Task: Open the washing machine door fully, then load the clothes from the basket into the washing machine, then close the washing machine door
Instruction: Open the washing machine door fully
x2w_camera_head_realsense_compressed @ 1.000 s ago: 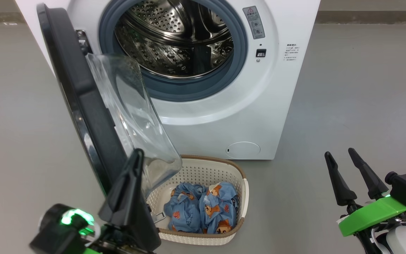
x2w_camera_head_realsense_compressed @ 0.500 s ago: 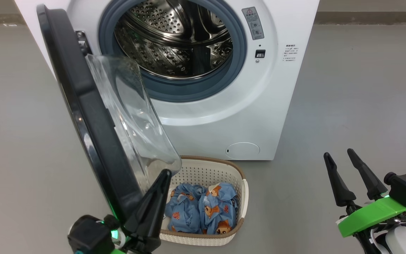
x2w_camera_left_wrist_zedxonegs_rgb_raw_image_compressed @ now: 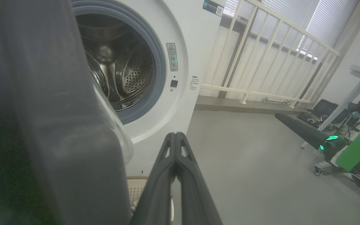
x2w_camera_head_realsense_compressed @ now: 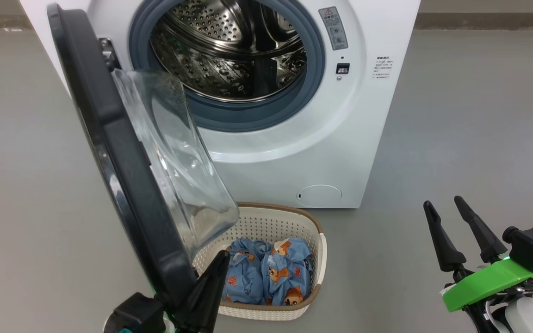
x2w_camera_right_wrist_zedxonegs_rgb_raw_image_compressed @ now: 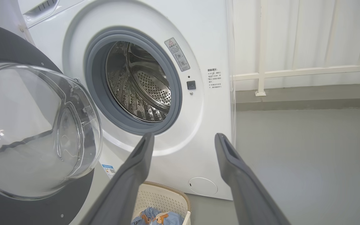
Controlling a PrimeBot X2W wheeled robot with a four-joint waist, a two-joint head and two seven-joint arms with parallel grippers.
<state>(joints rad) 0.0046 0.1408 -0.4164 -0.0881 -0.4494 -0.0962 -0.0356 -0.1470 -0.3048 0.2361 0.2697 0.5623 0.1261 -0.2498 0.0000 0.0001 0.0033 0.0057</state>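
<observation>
White and big, the washing machine has its door sticking out from its left side, not yet swung all the way back. The basket sits on the floor right in front of the machine, with the clothes inside. The left claw, pinched shut on nothing, is by the door's low edge, so I think it should push the black rim slowly outward, away from the basket; the right claw is wide open and empty, off to the machine's right.
</observation>
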